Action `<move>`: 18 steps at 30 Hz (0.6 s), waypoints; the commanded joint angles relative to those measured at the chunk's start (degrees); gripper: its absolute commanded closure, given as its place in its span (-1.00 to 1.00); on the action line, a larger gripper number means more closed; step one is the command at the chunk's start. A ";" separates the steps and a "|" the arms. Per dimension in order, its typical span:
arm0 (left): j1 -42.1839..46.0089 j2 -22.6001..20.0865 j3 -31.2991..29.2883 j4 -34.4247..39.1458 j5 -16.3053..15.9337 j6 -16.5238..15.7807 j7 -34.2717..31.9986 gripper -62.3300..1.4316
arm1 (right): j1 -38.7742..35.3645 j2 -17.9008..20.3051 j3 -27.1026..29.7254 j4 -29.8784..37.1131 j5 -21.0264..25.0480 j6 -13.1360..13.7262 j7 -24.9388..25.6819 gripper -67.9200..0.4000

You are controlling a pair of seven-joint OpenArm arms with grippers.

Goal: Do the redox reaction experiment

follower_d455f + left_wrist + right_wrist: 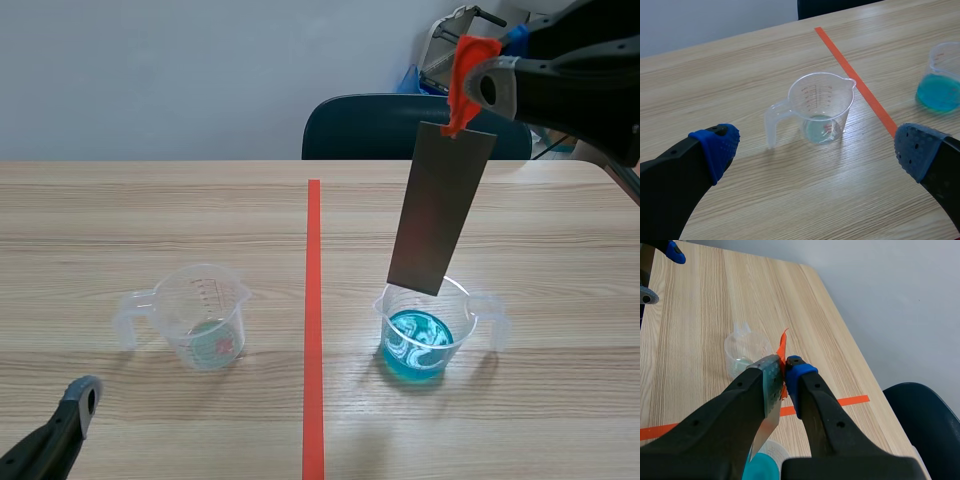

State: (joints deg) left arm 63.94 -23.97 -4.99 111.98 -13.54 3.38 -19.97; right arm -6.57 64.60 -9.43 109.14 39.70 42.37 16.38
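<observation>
I take the measuring cup with blue liquid (468,318) as my reference. It stands on the wooden table (150,220), just beside the orange-red tape line (313,300), with its handle turned away from the line.

My right gripper (466,78) is raised high above this cup, a little behind it. Its fingers are closed on an orange tag (462,60) that is fixed to the top of a grey metal strip (440,210). The strip hangs down, slightly tilted, and its lower end is at the mouth of the cup, above the blue liquid (418,345). I cannot tell if it touches the rim.

On the other side of the line from the blue cup stands a clear measuring cup (205,315), well apart from it, with only a thin pale layer at its bottom.

My left gripper (815,155) is low over the table, far from the blue cup and near the clear one, which is ahead of it. Its fingers are spread wide and hold nothing.

Behind the blue cup, beyond the table edge, I see a dark chair (370,125).
</observation>
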 commanded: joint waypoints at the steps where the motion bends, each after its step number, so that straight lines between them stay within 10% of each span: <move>1: -0.15 0.28 0.26 1.11 -0.35 -0.02 -0.81 -1.00 | 0.55 0.76 1.03 0.42 0.81 0.35 0.81 0.96; 18: -0.15 0.28 0.26 1.11 -0.35 -0.02 -1.22 -1.00 | 0.55 0.76 1.03 0.42 0.81 0.35 0.81 0.96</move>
State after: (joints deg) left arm 63.94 -23.97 -4.99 111.98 -13.54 3.38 -20.03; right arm -6.57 64.60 -9.43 109.14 39.70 42.37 16.38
